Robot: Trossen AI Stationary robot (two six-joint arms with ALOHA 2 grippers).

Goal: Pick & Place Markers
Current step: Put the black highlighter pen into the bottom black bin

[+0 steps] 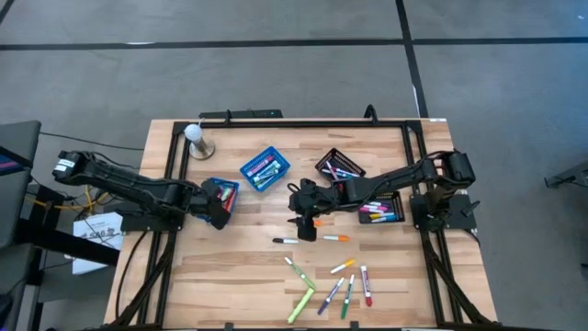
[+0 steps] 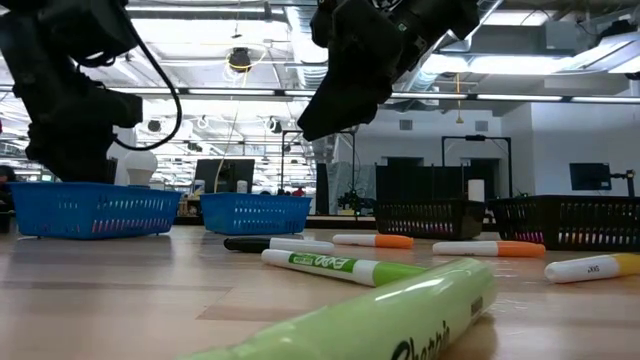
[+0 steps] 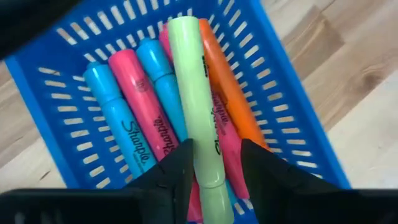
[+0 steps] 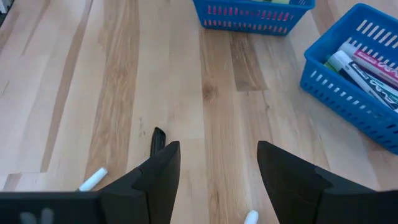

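Left gripper [image 3: 214,171] straddles a yellow-green highlighter [image 3: 196,106], fingers slightly parted, over a blue basket [image 3: 298,118] of highlighters; right gripper [image 4: 217,168] hangs half open.

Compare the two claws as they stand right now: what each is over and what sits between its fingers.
The left claw hangs over a blue basket with a pale green highlighter between its fingers, lying on pink, blue and orange ones. The right claw hangs over bare wooden table with nothing between its fingers. The left claw's gap is narrow, about the highlighter's width; the right claw's is wider. Both have dark fingers and point down.
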